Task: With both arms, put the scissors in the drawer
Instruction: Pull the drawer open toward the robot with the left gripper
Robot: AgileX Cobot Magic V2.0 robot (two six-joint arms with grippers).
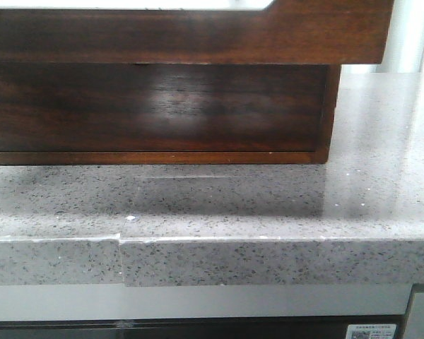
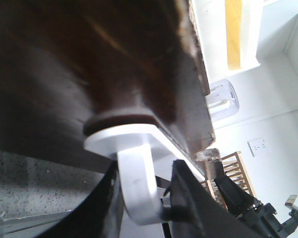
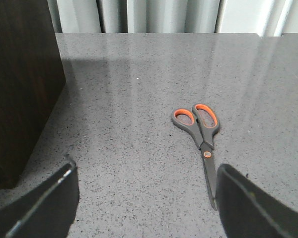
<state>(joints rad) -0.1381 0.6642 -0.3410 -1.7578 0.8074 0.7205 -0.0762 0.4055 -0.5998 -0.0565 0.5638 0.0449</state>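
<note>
Grey speckled stone, glossy: a countertop (image 1: 283,212) filling the front view, with a seam and a small step along its front edge toward the left. Dark reddish-brown glossy wood standing on it: a cabinet (image 1: 155,106), and above it the drawer (image 1: 198,32) pulled forward, overhanging the cabinet body, a whitish strip showing along its top edge. Pale grey panel below the counter edge, a white label at the lower right.

Left wrist view: white handle (image 2: 134,168) fixed to the dark wood of the drawer front, left gripper (image 2: 141,198) with its dark fingers (image 2: 186,198) on either side of the handle's curved stem, closed around it. Behind, white wall, a socket plate, a yellow strip, a slatted wooden piece, a clear plastic object.

Right wrist view: scissors (image 3: 201,144) flat on the stone, grey handles with orange inner rings, blades shut and pointing toward the right gripper (image 3: 146,201), well apart from the cabinet side. Right gripper spread wide, empty, hanging above the counter, one finger (image 3: 243,203) just beside the blade tip. Pale vertical curtain folds beyond the counter's far edge.
</note>
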